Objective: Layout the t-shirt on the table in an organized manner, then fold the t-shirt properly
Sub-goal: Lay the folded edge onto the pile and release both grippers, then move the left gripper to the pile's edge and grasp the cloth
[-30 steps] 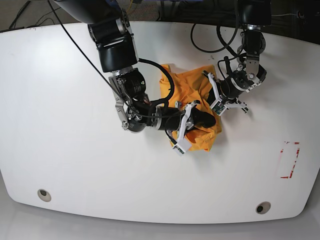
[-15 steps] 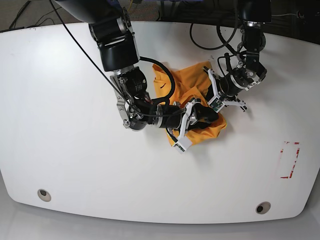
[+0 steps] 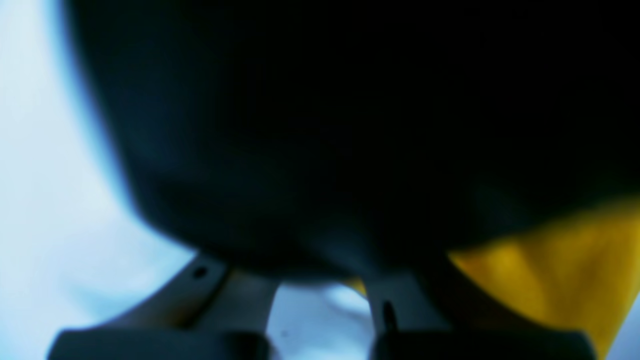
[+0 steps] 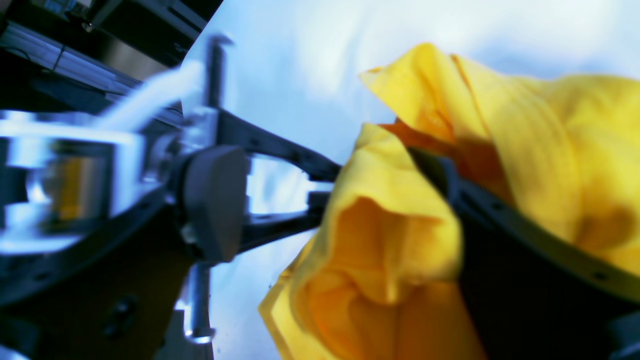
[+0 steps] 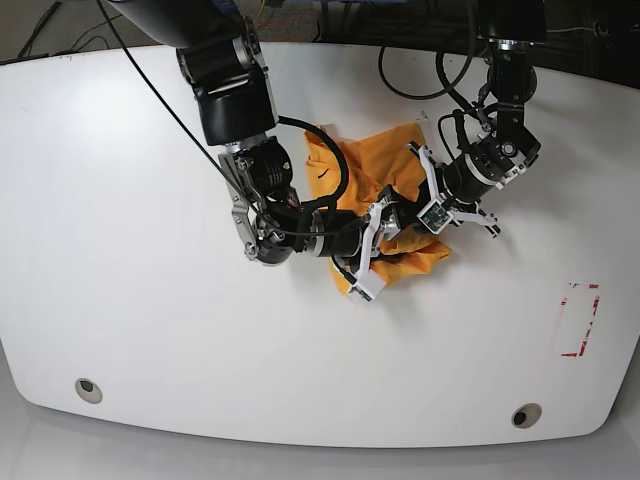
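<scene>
The t-shirt [image 5: 385, 205] lies bunched at the counter's [image 5: 120, 200] middle. The right tool [image 5: 372, 250], jaws wide, is buried in its folds; the left tool [image 5: 432, 200] is clamped on the shirt's edge. Fabric draped over a right finger could snag and drag. Beyond the shirt: red tape outline [image 5: 578, 320], two grommets [image 5: 88, 389].

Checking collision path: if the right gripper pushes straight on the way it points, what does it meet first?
Likely the t-shirt, bunched directly ahead of the right gripper; the left gripper sits just beyond. Depth unclear.
</scene>
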`<action>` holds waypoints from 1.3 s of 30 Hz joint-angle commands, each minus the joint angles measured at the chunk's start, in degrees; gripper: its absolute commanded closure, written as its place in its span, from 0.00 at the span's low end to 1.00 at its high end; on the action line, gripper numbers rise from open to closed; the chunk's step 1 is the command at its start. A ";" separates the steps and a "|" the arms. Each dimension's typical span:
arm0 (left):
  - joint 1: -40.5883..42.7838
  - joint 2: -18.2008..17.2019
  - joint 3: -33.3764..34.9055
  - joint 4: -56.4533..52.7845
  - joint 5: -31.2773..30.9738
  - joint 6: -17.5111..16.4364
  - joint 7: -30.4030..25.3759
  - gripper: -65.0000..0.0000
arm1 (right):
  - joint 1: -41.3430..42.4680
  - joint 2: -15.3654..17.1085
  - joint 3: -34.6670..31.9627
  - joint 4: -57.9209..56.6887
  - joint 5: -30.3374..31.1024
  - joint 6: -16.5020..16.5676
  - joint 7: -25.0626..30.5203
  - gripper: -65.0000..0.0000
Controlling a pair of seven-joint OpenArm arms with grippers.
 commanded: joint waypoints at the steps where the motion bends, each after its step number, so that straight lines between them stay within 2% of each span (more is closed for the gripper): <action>1: 0.11 -0.99 -0.06 3.34 -0.44 -0.03 -1.18 0.96 | 3.21 0.18 1.66 1.25 1.89 0.78 1.23 0.26; 5: 0.37 -2.22 -0.06 5.54 -0.35 -0.03 -0.92 0.96 | 4.61 0.44 4.03 1.25 1.97 0.78 1.14 0.26; 14: 0.37 -4.24 -2.26 5.89 -0.53 -0.03 3.30 0.96 | 7.51 0.79 7.29 1.25 1.80 0.78 0.35 0.26; 28: -1.47 -4.24 -9.82 10.99 -0.53 -0.03 3.13 0.96 | 7.60 6.07 7.55 1.16 1.45 0.78 3.95 0.27; 35: -4.90 -3.63 -10.17 12.84 -0.62 -0.03 3.13 0.96 | 7.43 9.32 7.46 1.16 1.45 0.78 5.45 0.27; 39: -5.78 -0.46 -9.91 13.98 -0.53 -0.03 3.13 0.97 | 6.72 10.99 7.46 1.16 1.45 0.78 5.80 0.32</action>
